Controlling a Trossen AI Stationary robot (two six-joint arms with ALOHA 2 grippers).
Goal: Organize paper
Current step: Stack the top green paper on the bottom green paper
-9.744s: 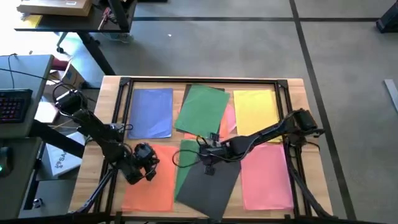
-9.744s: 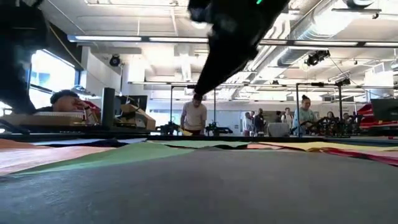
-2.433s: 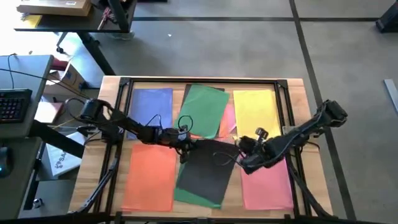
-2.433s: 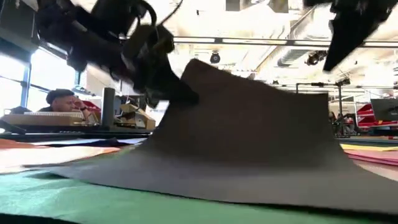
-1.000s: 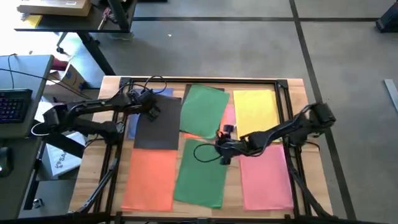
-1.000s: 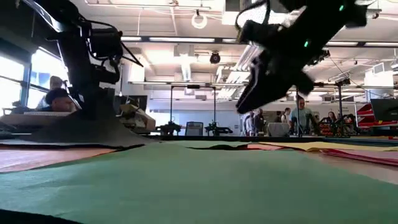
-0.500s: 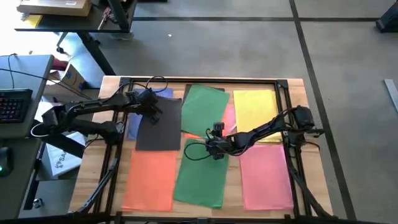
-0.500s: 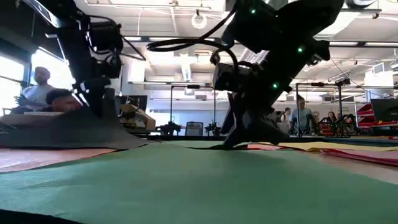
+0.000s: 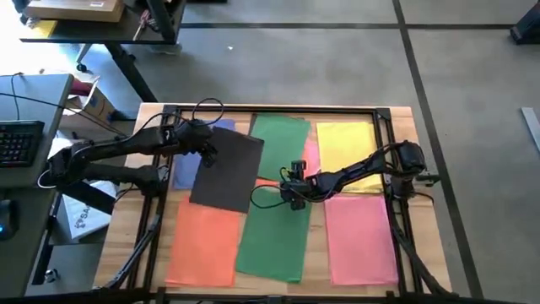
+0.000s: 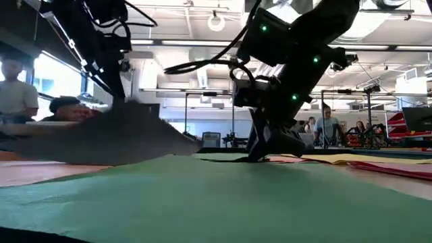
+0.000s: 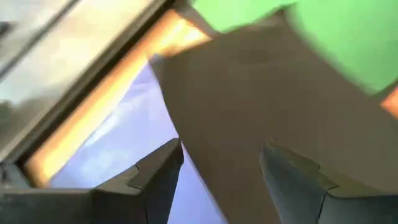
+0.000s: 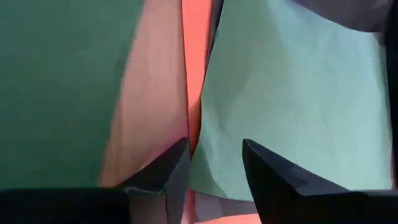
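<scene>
Coloured paper sheets lie on the wooden table. A dark grey sheet [image 9: 226, 173] lies slanted over the blue sheet [image 9: 181, 165] and the left edge of the far green sheet [image 9: 283, 143]. In the low view its left part [image 10: 101, 142] stands off the table. My left gripper [image 9: 205, 145] is open above the grey sheet's far left corner [image 11: 280, 93]. My right gripper [image 9: 291, 196] is open, tips down where the far green sheet meets the near green sheet [image 9: 274, 236]. My left gripper stands with open fingers [image 11: 158, 174] over the grey sheet's far left corner; I cannot tell whether they touch it. My right gripper points down from the table's right. One fingertip [image 12: 267, 168] is on the far green sheet's near edge [image 12: 249, 124]. The other is over the orange-pink paper [image 12: 155, 124] beside it. Part of the grey sheet is lifted.
An orange sheet [image 9: 202, 245] lies near left, a pink one [image 9: 359, 236] near right and a yellow one [image 9: 344, 152] far right. A black frame [image 9: 270, 110] runs round the table. People and desks show in the room beyond.
My right gripper has moved toward the table's left and far edges and come down onto the sheets. The grey sheet has turned and slid toward the table's right, and its far right corner now lies over the far green sheet.
</scene>
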